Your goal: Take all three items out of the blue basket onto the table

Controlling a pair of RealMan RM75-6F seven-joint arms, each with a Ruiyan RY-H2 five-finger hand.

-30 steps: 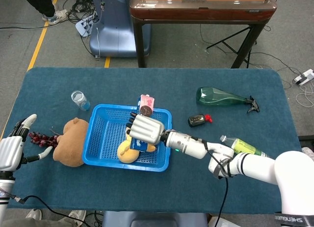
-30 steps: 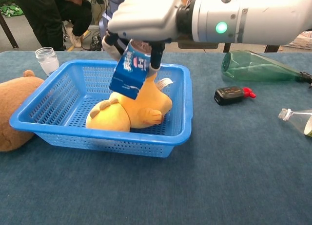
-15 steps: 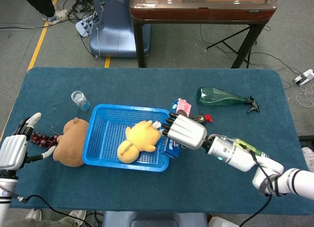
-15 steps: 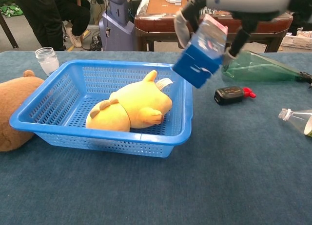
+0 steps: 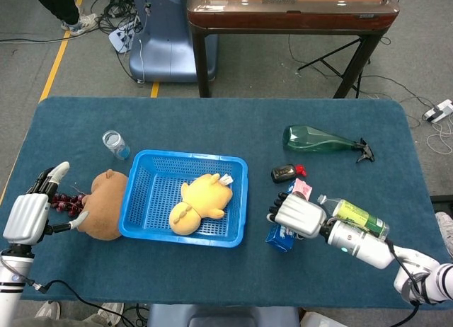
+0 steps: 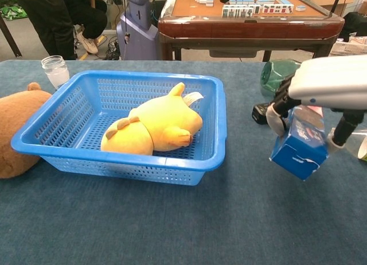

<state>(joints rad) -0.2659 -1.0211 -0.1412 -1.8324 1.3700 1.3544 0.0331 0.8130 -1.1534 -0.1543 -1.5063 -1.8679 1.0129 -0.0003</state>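
Note:
The blue basket (image 5: 141, 197) (image 6: 69, 145) sits mid-table with a yellow plush toy (image 5: 198, 202) (image 6: 153, 127) lying inside it. To the basket's right, my right hand (image 5: 299, 216) (image 6: 330, 84) grips a blue carton with a pink top (image 5: 287, 228) (image 6: 302, 144), tilted and low over the cloth; whether it touches the cloth is unclear. A brown plush bear (image 5: 102, 204) (image 6: 18, 136) lies on the table left of the basket. My left hand (image 5: 30, 215) hovers at the left edge beside the bear, fingers spread and holding nothing.
A glass jar (image 5: 115, 144) (image 6: 55, 70) stands behind the basket's left corner. Dark red grapes (image 5: 62, 199) lie by the left hand. A green bottle (image 5: 318, 139), a small dark bottle with a red cap and a plastic bottle (image 5: 354, 215) lie right of the basket.
My right hand lifted the blue carton out of the basket, carried it right over the rim and lowered it toward the table. The left hand barely moved.

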